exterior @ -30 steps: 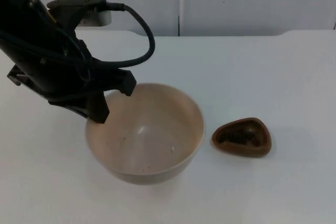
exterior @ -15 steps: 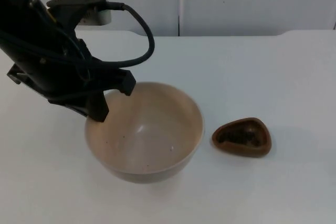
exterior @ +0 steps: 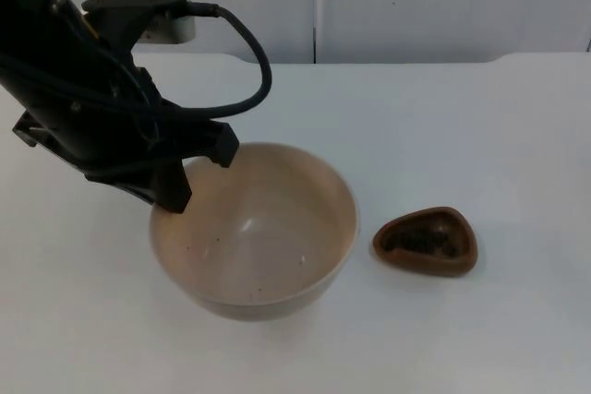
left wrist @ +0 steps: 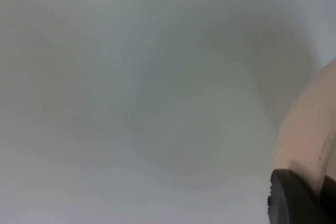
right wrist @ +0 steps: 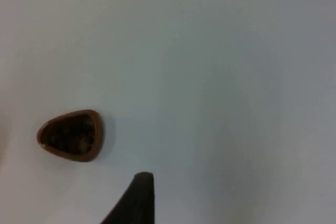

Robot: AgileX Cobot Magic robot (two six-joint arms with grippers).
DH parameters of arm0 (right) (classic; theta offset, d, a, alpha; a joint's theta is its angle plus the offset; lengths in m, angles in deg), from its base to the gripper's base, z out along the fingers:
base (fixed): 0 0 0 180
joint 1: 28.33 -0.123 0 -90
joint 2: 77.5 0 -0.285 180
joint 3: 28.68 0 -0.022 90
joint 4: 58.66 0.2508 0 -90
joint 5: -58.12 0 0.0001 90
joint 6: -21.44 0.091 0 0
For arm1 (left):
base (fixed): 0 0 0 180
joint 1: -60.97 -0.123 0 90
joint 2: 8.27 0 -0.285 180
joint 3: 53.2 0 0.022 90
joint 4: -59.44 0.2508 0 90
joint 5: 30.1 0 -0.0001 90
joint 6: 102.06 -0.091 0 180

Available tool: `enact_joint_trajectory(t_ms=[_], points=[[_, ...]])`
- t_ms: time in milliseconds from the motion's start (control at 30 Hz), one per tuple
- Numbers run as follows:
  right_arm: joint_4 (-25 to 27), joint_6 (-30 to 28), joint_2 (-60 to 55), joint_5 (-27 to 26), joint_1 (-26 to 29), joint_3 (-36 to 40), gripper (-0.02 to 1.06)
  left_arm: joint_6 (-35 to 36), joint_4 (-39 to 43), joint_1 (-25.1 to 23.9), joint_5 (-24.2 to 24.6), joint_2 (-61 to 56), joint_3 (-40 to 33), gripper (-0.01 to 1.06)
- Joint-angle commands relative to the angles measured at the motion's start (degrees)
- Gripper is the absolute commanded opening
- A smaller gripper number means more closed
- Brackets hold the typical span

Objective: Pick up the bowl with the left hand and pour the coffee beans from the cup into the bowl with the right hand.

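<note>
One cream bowl (exterior: 255,232) is seen on the white table (exterior: 462,126), and its far-left rim is taken by the left gripper (exterior: 175,193). The grip is placed on the rim, which is judged to be the only part thin enough for two fingers to pinch, and the bowl's mouth is left free for pouring. In the left wrist view a black fingertip (left wrist: 299,198) is pressed against the bowl's pale wall (left wrist: 310,135), so the claw is judged to be clenched on the bowl. Whether the bowl is lifted clear of the table or only resting on it cannot be told. A few dark specks are seen on the inner wall; otherwise nothing is held in it.

One small brown cup (exterior: 426,242) with a rounded three-cornered rim is set just beside the bowl, on its right and apart from it. Dark coffee beans (exterior: 421,241) are held inside it. It is judged to be put there so that it is within reach of the right arm and only a short carry to the bowl is needed.

In the right wrist view the cup (right wrist: 71,135) is seen on the table, with one fingertip (right wrist: 137,195) of the right gripper well apart from it. That arm is moving; whether its claw is released or clenched cannot be told.
</note>
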Motion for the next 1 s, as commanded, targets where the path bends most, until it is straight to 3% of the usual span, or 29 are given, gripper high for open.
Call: enact_joint_trajectory(t_ms=[0, 200, 433, 567, 600, 633, 767, 967], points=[[2.2, -2.3, -2.3, 0.6, 0.3, -2.0, 1.03, -0.1, 0.0, -0.1, -0.3, -0.6, 0.0, 0.0], [12.3, -10.2, -8.5, 2.3, 0.2, -5.8, 1.03, -0.1, 0.0, -0.1, -0.3, -0.6, 0.0, 0.0], [9.5, -7.3, -14.6, 3.2, -4.7, -5.9, 1.03, -0.1, 0.0, -0.1, -0.3, -0.6, 0.0, 0.0], [3.6, -0.9, -19.9, 1.5, -12.3, -5.9, 1.03, -0.1, 0.0, -0.1, -0.3, -0.6, 0.0, 0.0], [0.7, 2.9, -21.8, 0.5, -15.0, -5.9, 1.03, -0.1, 0.0, -0.1, -0.3, -0.6, 0.0, 0.0], [0.7, 2.9, -21.8, 0.5, -15.0, -5.9, 1.03, -0.1, 0.0, -0.1, -0.3, -0.6, 0.0, 0.0], [-6.0, 14.4, -27.1, -1.5, -21.1, -5.9, 1.03, -0.1, 0.0, -0.1, -0.3, -0.6, 0.0, 0.0], [-11.5, 25.6, -33.1, -4.4, -25.7, -5.9, 1.02, -0.1, -0.1, -0.1, -0.3, -0.6, 0.0, 0.0]])
